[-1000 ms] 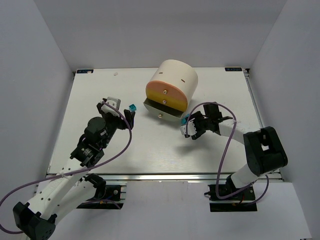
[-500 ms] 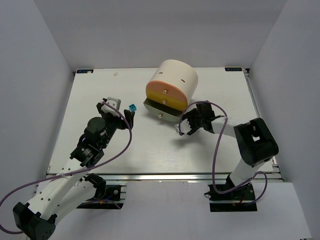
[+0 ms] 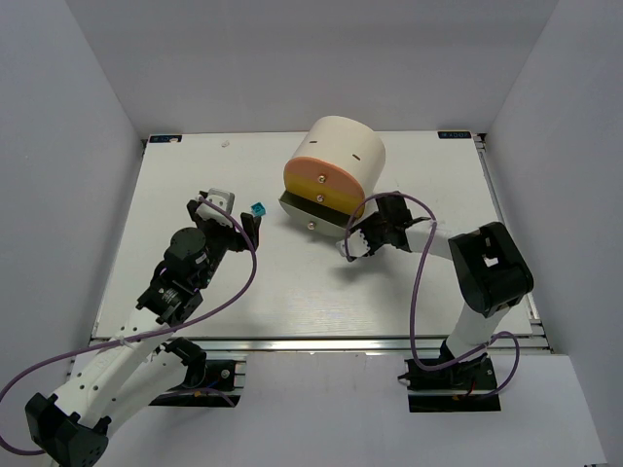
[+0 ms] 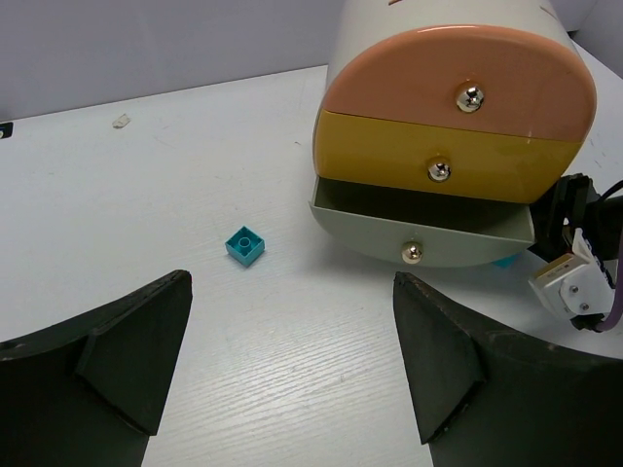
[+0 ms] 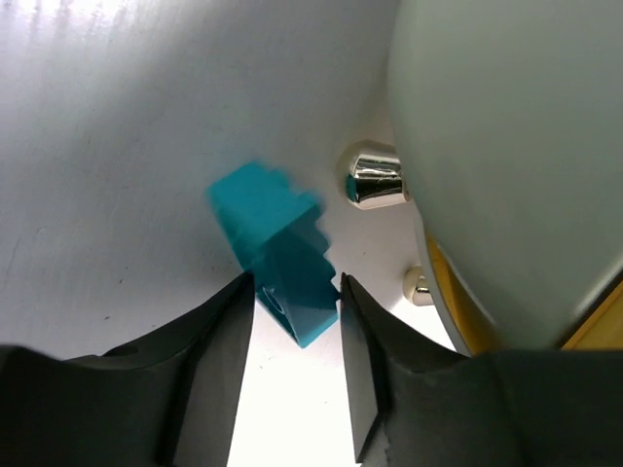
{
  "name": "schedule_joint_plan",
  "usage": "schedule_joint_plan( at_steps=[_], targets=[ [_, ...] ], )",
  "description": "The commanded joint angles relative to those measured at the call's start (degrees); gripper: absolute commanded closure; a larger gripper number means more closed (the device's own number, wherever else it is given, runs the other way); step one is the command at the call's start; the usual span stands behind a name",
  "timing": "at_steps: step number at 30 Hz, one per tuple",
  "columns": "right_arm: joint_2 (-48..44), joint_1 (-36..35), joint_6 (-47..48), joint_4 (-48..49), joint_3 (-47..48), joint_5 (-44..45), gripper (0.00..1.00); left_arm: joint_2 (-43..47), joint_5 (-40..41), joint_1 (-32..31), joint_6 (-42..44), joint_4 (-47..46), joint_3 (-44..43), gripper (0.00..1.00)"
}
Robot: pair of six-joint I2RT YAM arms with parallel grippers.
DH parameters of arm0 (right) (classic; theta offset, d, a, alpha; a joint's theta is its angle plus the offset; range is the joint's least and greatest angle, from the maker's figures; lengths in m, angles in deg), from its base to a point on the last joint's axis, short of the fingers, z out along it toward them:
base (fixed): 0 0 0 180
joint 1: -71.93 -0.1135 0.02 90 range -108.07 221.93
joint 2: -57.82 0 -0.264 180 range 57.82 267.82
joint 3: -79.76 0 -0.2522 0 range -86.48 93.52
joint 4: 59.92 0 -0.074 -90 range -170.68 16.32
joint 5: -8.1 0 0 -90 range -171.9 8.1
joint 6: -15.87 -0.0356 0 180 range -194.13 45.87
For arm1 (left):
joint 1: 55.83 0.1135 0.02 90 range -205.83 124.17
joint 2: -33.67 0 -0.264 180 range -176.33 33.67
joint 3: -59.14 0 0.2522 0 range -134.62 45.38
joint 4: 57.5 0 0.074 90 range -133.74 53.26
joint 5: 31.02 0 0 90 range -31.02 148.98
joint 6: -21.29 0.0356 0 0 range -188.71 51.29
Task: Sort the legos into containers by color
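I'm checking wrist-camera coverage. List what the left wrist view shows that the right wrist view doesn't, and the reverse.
Only the left wrist: a loose brick, teal, on the table; the open left pincer; the peach drawer; the bottom drawer pulled out. Only the right wrist: the right pincer closing on another brick, also teal. Both: the drum, its yellow drawer and the bottom knob.
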Motion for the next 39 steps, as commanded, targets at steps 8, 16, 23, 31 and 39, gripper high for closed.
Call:
schedule_joint_plan(
  at_steps=[8, 16, 23, 31, 39],
  targets=[
    [-6.7, 0.01, 4.5, -13.68, -1.51, -4.97, 0.81, 0.23, 1.19, 0.26, 0.53, -0.15, 0.08, 0.06],
    [-24.16, -1.13, -1.28, -28.54, -3.89, -17.17, 1.0, -0.12, 1.1, 0.26, 0.53, -0.15, 0.08, 0.06],
    [-34.3, -5.43, -32.81, -19.25, -1.26, -21.51, 1.0, -0.82, 1.45, 0.26, 0.53, -0.24, 0.16, 0.06],
    [-25.97, -12.55, -61.4, -4.29, 7.35, 0.98, 1.0, -1.88, 3.64, 0.26, 1.32, -0.24, 0.51, 0.06],
    [-16.99, -15.72, -64.67, 2.21, 11.4, 15.67, 1.0, -1.7, 4.44, 0.26, 1.58, -0.33, 0.78, 0.06]
  ],
)
